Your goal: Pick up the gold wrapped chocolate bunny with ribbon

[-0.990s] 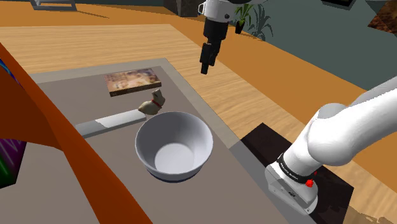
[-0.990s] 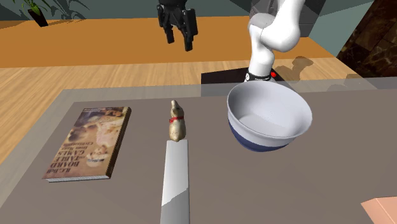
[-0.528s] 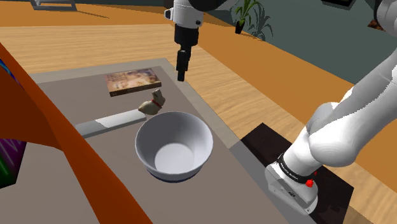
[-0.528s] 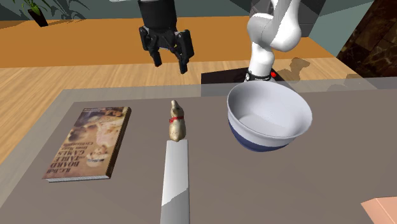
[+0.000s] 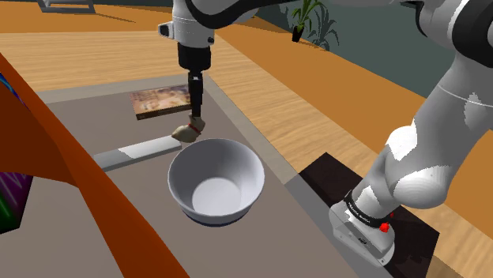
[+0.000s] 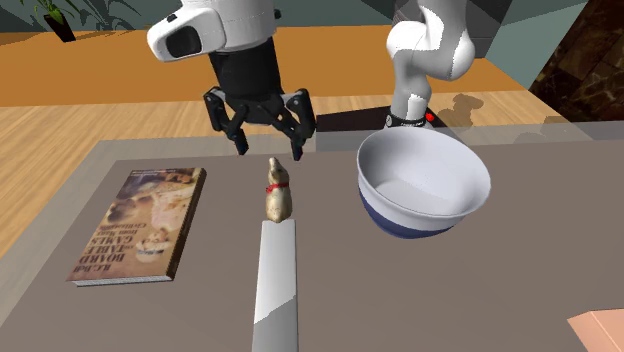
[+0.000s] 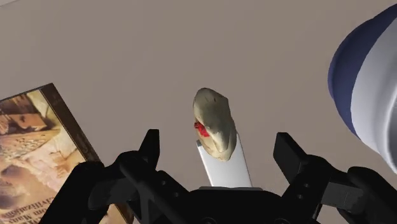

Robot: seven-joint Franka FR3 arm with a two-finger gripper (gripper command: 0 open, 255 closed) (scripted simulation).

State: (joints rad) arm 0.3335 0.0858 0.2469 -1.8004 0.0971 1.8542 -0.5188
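**Shoulder view.** The gripper [image 5: 195, 107] is seen edge-on, pointing down at the grey table [image 5: 79, 126]. The gold bunny [image 5: 190, 131] stands close beneath the fingertips. A white bowl [image 5: 216, 180] is set on the stand's side of the gripper, and a book [image 5: 164, 101] lies beyond it.

**Second exterior view.** The gripper [image 6: 269, 145] is held wide open, and nothing is gripped. Its fingers [image 6: 297, 135] are spread to either side of the line on which the bunny [image 6: 277, 192] stands. The bunny is upright, just below the fingertips and apart from them. A flat white bar [image 6: 276, 280] touches the bunny's base on the side away from the gripper.

**Wrist view.** The bunny [image 7: 214, 124], with its red ribbon [image 7: 201, 127], is centred between the spread fingers of the gripper [image 7: 219, 151]. Neither finger touches it.
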